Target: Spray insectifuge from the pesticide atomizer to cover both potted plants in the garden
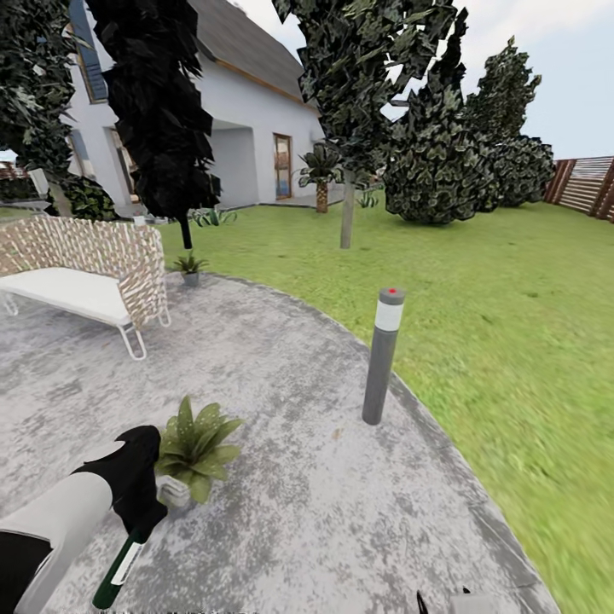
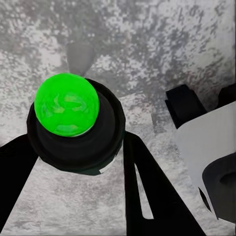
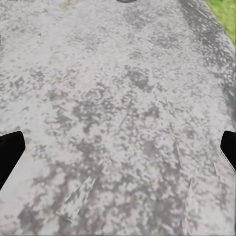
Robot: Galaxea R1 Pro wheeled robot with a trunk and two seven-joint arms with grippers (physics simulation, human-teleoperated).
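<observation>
Pesticide atomizer [image 1: 119,570] hangs pinched in left fingers [image 2: 147,182] beside near potted plant [image 1: 194,450]; right fingers [image 3: 11,152] spread.

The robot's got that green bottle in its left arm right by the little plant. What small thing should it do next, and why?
Probably tilt the bottle's top toward the leaves. The left end effector holds the pesticide atomizer beside the near potted plant, but the bottle hangs below the arm rather than aiming at the foliage. The second potted plant by the wicker bench can wait.

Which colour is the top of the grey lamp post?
Red, above a white band, on the lamp post; head view shows it best.
</observation>
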